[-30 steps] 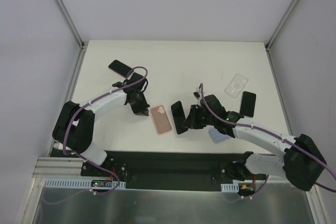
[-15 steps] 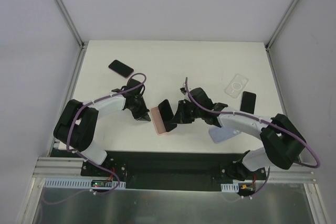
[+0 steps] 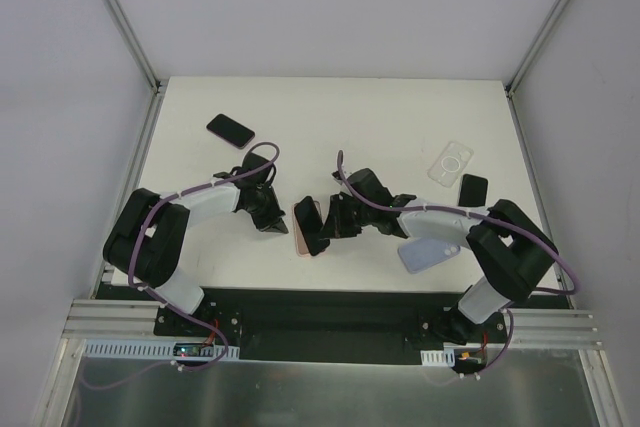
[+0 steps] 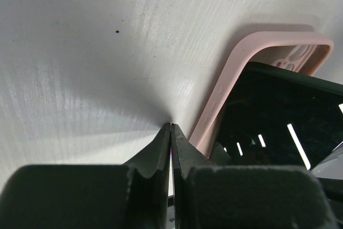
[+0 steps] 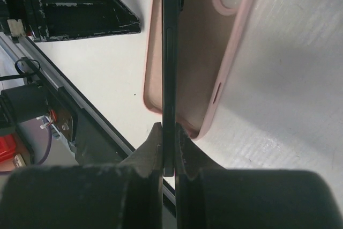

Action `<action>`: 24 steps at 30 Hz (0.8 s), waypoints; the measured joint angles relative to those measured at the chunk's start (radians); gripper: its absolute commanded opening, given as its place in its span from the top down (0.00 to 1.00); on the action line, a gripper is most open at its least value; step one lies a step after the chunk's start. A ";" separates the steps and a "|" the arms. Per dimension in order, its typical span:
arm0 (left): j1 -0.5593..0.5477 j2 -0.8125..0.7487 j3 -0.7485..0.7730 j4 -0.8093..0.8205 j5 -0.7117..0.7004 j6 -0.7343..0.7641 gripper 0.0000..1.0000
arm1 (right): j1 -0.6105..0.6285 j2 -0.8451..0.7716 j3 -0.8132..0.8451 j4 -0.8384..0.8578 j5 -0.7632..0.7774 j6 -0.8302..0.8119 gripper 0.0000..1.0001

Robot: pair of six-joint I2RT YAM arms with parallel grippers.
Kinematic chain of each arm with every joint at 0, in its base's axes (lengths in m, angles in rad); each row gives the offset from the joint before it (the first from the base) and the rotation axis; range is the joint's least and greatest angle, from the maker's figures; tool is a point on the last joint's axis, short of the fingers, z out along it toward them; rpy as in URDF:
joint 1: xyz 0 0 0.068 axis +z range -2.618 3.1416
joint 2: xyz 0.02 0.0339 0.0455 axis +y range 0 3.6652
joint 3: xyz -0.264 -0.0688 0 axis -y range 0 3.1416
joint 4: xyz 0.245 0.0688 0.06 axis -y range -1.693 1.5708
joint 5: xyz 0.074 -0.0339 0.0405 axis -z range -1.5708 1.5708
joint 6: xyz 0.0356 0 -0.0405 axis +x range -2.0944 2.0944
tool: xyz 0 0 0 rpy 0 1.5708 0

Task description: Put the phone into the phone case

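The pink phone case (image 3: 301,244) lies open side up on the white table (image 3: 400,117). My right gripper (image 3: 335,217) is shut on the edge of a black phone (image 3: 311,224), holding it tilted over the case. In the right wrist view the phone (image 5: 170,52) stands edge-on between the jaws (image 5: 169,138), above the case's hollow (image 5: 214,79). My left gripper (image 3: 268,219) is shut on nothing. Its tip (image 4: 170,127) rests on the table just beside the case's left wall (image 4: 225,95), with the phone's screen (image 4: 278,116) beyond.
Another black phone (image 3: 231,129) lies at the back left. A third phone (image 3: 471,191) sits at the right, beside a clear case (image 3: 451,163). A pale lavender case (image 3: 428,253) lies under the right arm near the front edge.
My right arm has carried the phone leftwards, from beside the pink case to over it. The left gripper has closed the last bit and stayed by the case's left edge.
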 measured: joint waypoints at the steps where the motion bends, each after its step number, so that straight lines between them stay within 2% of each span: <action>1: 0.000 0.000 0.000 0.001 0.000 0.000 1.00 | 0.000 0.004 0.002 0.004 -0.003 0.000 0.99; 24: -0.028 -0.027 -0.068 0.064 0.056 -0.050 1.00 | 0.000 0.016 0.005 0.024 -0.006 0.059 0.99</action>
